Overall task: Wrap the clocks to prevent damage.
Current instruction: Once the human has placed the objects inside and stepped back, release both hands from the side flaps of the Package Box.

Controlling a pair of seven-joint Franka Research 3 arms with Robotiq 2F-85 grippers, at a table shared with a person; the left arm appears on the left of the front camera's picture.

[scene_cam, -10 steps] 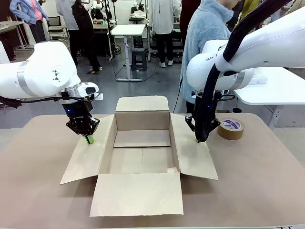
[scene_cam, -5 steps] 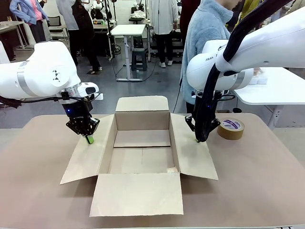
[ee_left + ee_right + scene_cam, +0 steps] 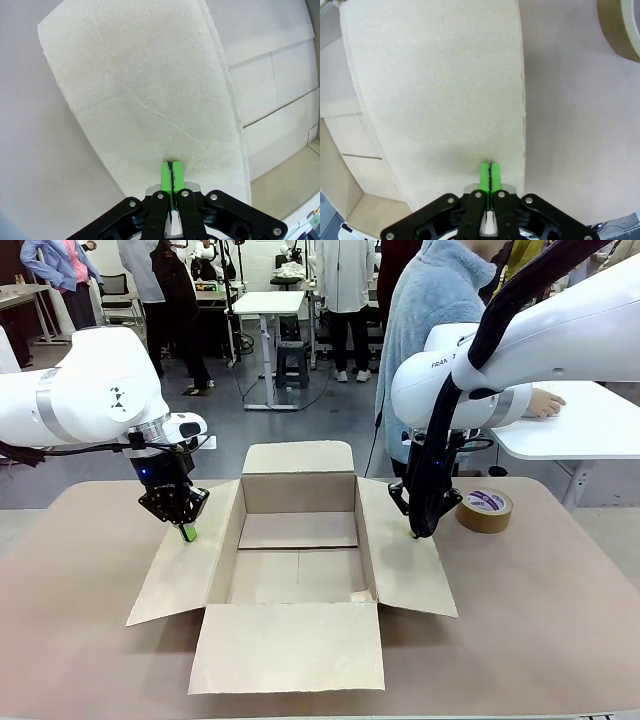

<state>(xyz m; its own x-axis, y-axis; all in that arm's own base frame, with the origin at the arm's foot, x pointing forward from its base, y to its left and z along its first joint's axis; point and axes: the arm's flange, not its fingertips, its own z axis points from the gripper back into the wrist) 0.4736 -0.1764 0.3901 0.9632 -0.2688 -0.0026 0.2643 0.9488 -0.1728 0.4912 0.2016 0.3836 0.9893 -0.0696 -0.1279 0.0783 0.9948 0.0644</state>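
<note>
The left gripper [image 3: 188,532] has its fingers [image 3: 166,175] pressed pad to pad with nothing between them. Their tips rest near the outer edge of the left flap [image 3: 185,575] of the open cardboard box [image 3: 298,492]. The right gripper [image 3: 414,533] is likewise closed on nothing, with its tips on the right flap [image 3: 405,570]. Both seem to be pinning the flaps outward. The box floor is bare cardboard. A brown tape roll [image 3: 485,509] lies on the worktop [image 3: 540,620] just beyond the right flap, and a person [image 3: 430,330] stands at the far side. I cannot tell where the clocks are, so wrapping and packing appear to lie ahead.
</note>
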